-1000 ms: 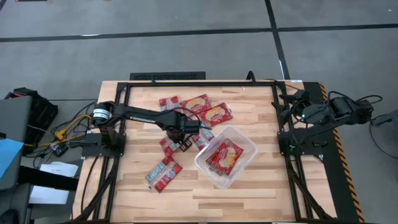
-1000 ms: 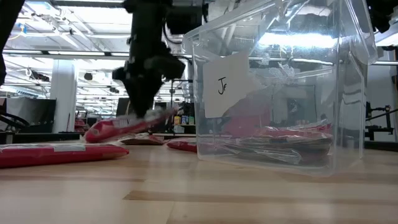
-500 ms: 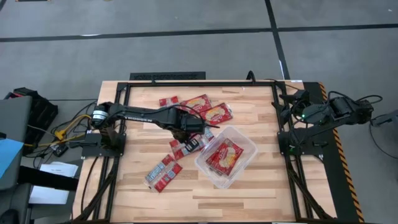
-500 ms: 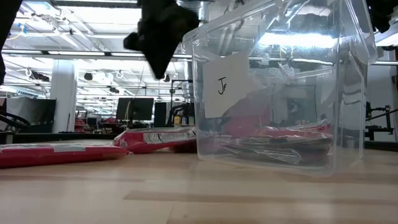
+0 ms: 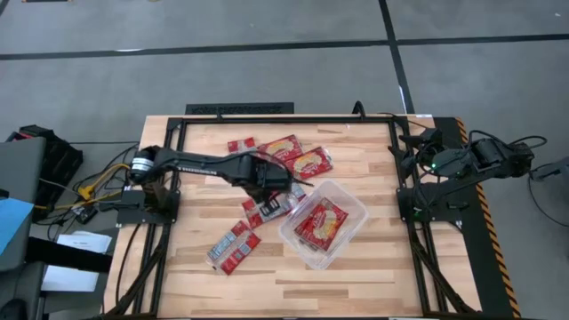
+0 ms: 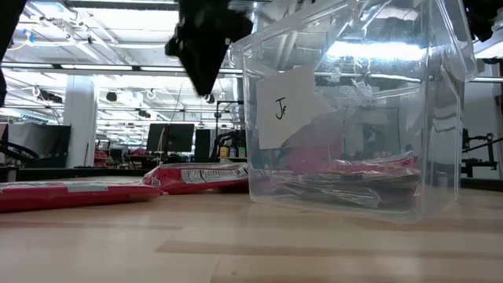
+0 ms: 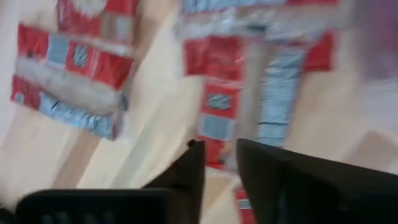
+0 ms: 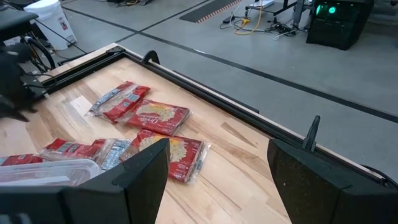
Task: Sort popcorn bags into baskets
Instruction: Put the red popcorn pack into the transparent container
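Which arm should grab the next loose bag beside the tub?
Left. The left gripper hangs right above the loose popcorn bags beside the clear tub. The right gripper waits, open, at the table's right edge, away from any bag.

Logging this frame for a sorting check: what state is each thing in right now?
Tub: upright, open-topped, packets inside.
Packets in tub: lying flat.
Packets on table: loose, flat, outside the tub.
Left gripper: raised beside the tub, nearly closed, empty.
Right gripper: open, parked at the table's right edge.
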